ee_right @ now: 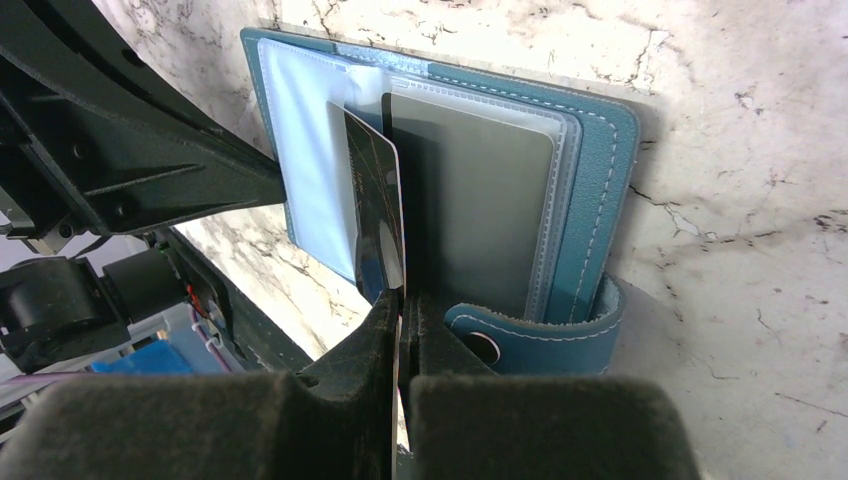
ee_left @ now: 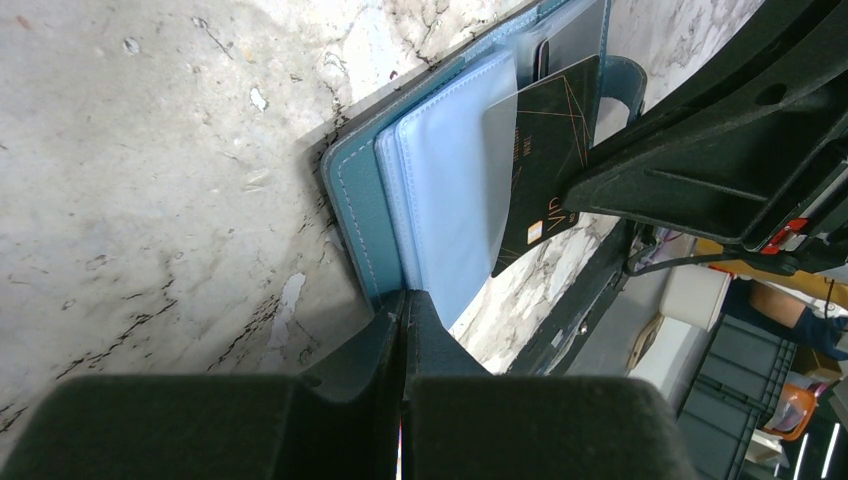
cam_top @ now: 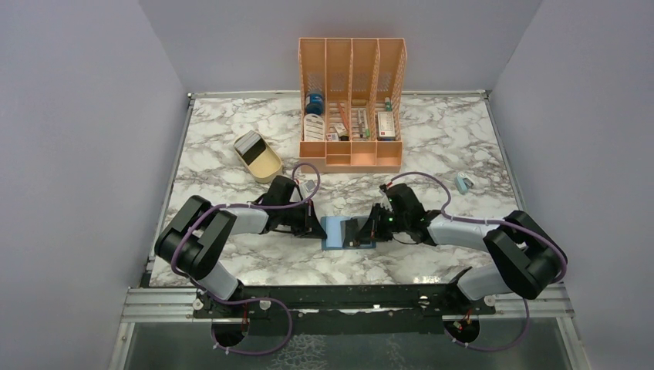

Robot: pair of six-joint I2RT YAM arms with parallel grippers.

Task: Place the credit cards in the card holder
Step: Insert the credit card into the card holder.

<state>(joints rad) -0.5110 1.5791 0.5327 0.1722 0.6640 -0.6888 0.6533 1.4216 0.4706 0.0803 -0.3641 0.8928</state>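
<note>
Far left: beige tray (cam_top: 266, 163) on the marble table (cam_top: 254, 266), set at an angle, with what looks like a stack of cards (cam_top: 248, 143) at its far end. It sits well apart from the arms' work spot.

Left gripper (ee_left: 405, 305): jaws closed, pinching the card holder (cam_top: 336, 233) at its left edge. The left wrist view shows the fingers clamped where the teal cover meets the pale blue inner sleeves. Holder lies flat and open on the table, centre-front, between the two grippers.

Orange slotted organiser (cam_top: 352, 158) stands at the back behind the holder, with mixed small items in its compartments; can't tell what they are.

Black credit card (ee_right: 378, 190), gold line pattern, "VIP" lettering readable in the left wrist view. It stands on edge over the holder's middle. Its far end is in among the clear sleeves; can't tell how deep.

Right gripper (ee_right: 403, 300): jaws closed on the near end of that black credit card.

Grey credit card (ee_right: 470, 200) already sits in the right-hand clear pocket. Snap tab (ee_right: 545, 335) hangs off the holder's right side, just beside the right fingers.

Far right: small light-blue object (cam_top: 463, 183) alone on the table; too small to identify.
</note>
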